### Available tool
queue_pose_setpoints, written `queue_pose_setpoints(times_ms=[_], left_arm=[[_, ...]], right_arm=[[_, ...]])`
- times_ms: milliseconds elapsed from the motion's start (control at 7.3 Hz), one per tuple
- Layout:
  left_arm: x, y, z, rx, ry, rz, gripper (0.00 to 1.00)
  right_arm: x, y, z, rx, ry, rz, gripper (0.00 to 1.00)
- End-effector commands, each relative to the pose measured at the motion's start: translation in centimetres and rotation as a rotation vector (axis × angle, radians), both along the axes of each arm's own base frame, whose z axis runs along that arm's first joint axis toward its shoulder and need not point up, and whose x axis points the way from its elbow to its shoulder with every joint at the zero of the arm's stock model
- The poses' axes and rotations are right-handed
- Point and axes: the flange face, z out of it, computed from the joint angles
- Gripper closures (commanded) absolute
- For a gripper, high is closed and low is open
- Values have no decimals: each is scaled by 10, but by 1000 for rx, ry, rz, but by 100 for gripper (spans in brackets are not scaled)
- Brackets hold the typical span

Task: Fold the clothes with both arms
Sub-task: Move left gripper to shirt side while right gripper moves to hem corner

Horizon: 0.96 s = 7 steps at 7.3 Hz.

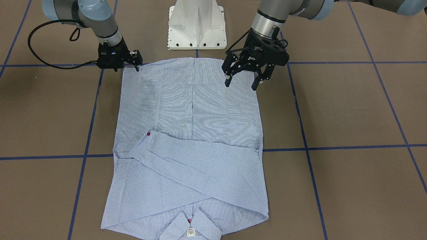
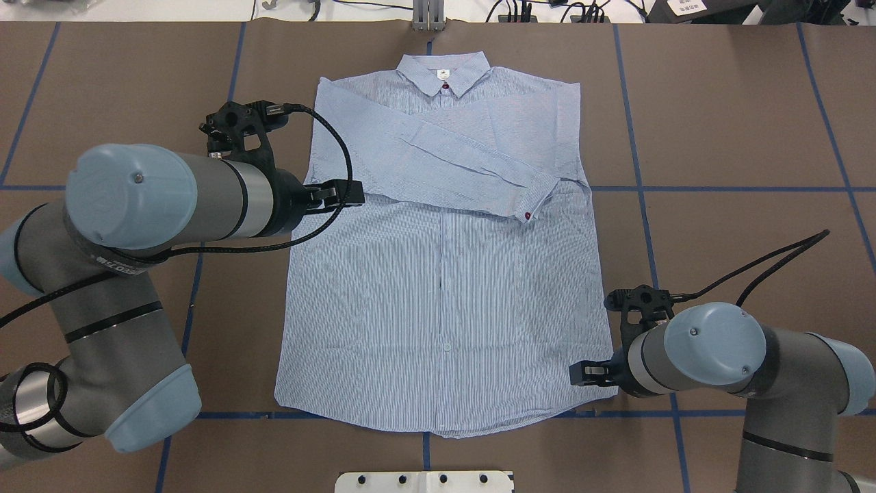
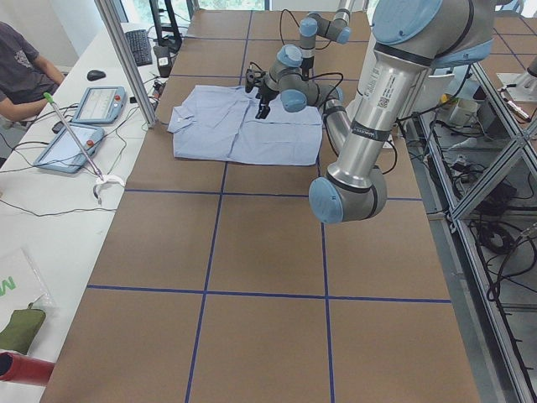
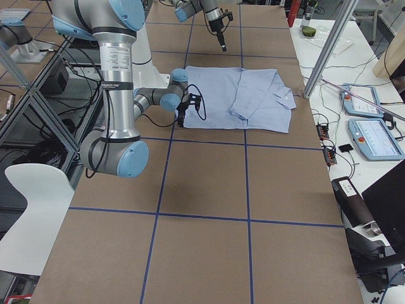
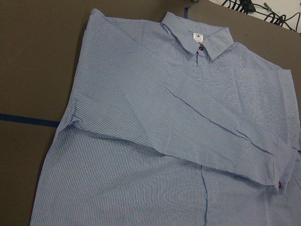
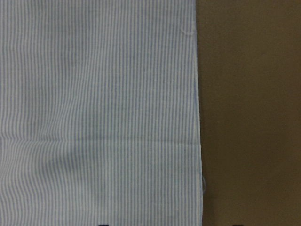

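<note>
Shirt [image 2: 445, 308]: we see light blue cloth with fine white stripes, lying flat, front up and buttoned.
Lie, overhead view: collar [image 2: 443, 72] at 12 o'clock, hem at 6 o'clock.
Sleeve [image 2: 424, 154]: folded across the chest from 10 o'clock toward 3 o'clock, and its cuff [image 2: 534, 202] shows a red button.
Left arm [image 2: 171, 198]: grey with light-blue caps, reaching in from 9 o'clock.
Left gripper [image 1: 241, 84]: we find it raised above the shirt's 9 o'clock edge, fingers spread.
Right arm [image 2: 718, 349]: bent low at 4 o'clock.
Right gripper [image 1: 137, 68]: down at the 5 o'clock hem corner, fingertips apart astride the side edge.
</note>
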Motion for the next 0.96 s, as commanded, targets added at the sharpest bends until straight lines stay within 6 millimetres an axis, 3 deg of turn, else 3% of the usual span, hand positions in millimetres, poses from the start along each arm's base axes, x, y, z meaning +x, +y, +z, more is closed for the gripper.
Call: queue_pose_setpoints(times_ms=[0,822], left_arm=[[0,0,0,0,0,0,0],[-1,-1,-2,2,2,-3,0]], right_arm=[[0,4,0,-37,-11,-33,34],[-4,2,17,-52,20,-45,34]])
